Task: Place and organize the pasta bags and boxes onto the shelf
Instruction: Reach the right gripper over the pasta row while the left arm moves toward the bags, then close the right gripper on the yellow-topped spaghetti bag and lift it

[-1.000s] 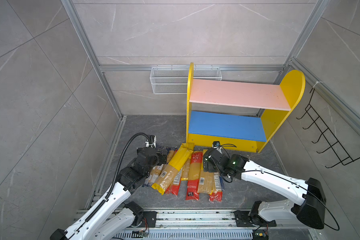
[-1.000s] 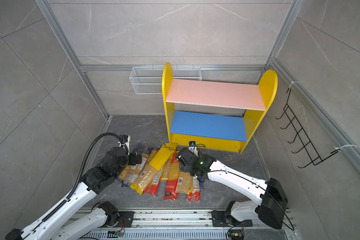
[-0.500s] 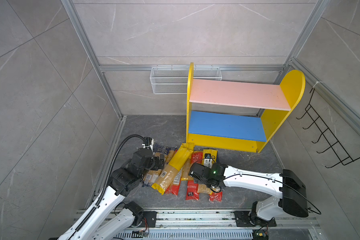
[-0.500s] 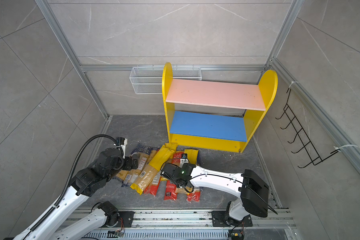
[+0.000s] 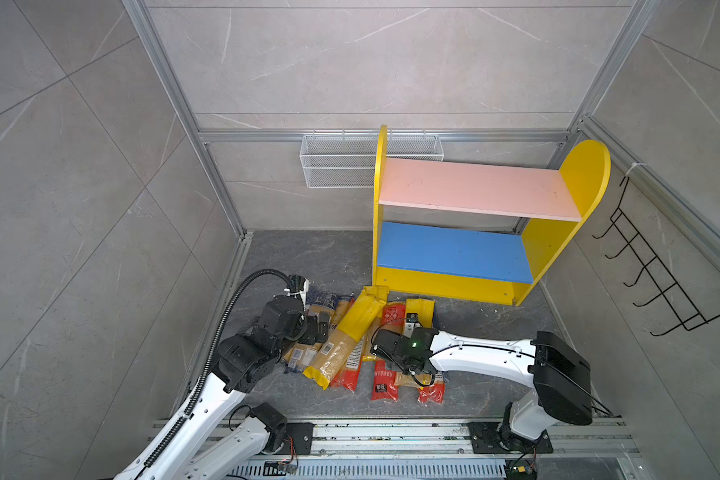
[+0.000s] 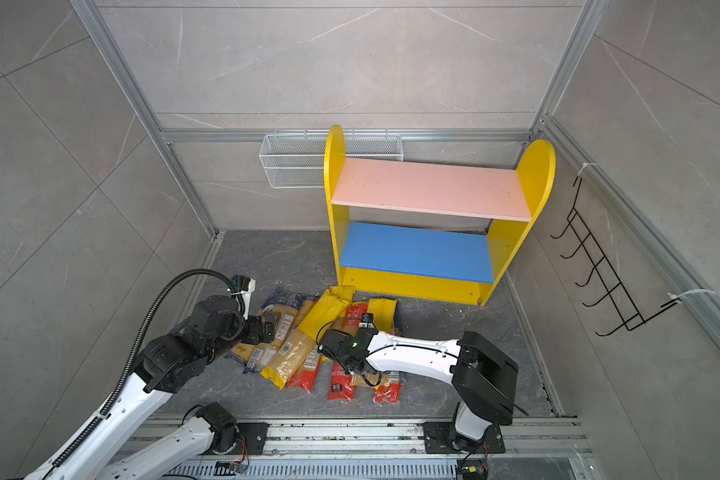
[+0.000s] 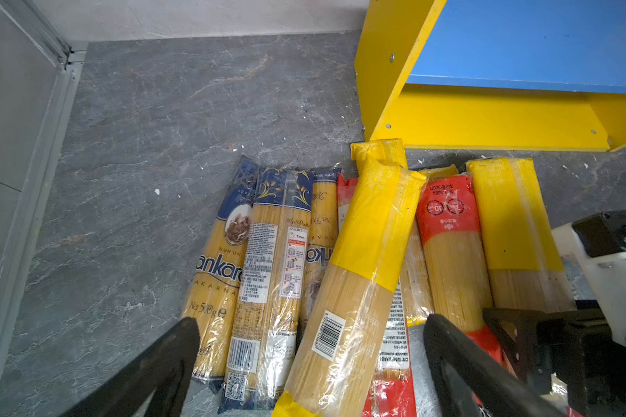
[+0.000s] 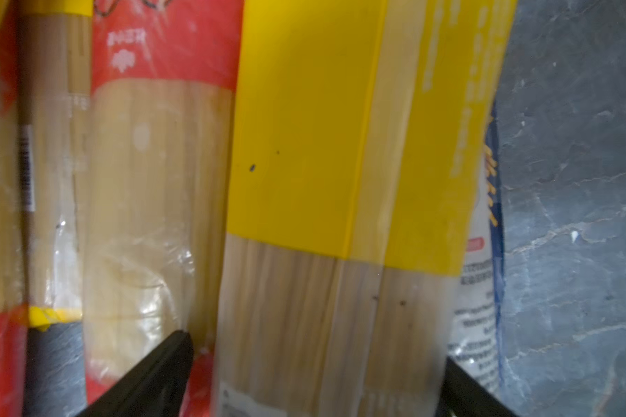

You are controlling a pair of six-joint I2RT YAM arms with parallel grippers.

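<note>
Several long pasta bags lie side by side in a pile on the dark floor in front of the shelf [image 5: 474, 189] [image 6: 429, 189], both of whose boards are bare. A yellow bag [image 5: 346, 336] [image 7: 369, 252] lies slanted across dark blue ones [image 5: 321, 301] [image 7: 232, 252]. My left gripper [image 5: 319, 328] [image 7: 311, 325] hovers open over these, holding nothing. My right gripper [image 5: 381, 347] [image 8: 317, 350] is low over the pile, open. Its fingers stand on either side of another yellow bag [image 8: 304, 144] [image 7: 510, 216], next to a red bag [image 8: 167, 54] [image 5: 393, 311].
A white wire basket [image 5: 337, 162] hangs on the back wall behind the shelf's left panel. A black hook rack [image 5: 657, 282] hangs on the right wall. Aluminium rails [image 5: 391, 432] run along the front, and grey walls close in both sides.
My right gripper has swung left and toward the front, coming down over the yellow bag in the pile. My left gripper has drawn back slightly and stays open.
</note>
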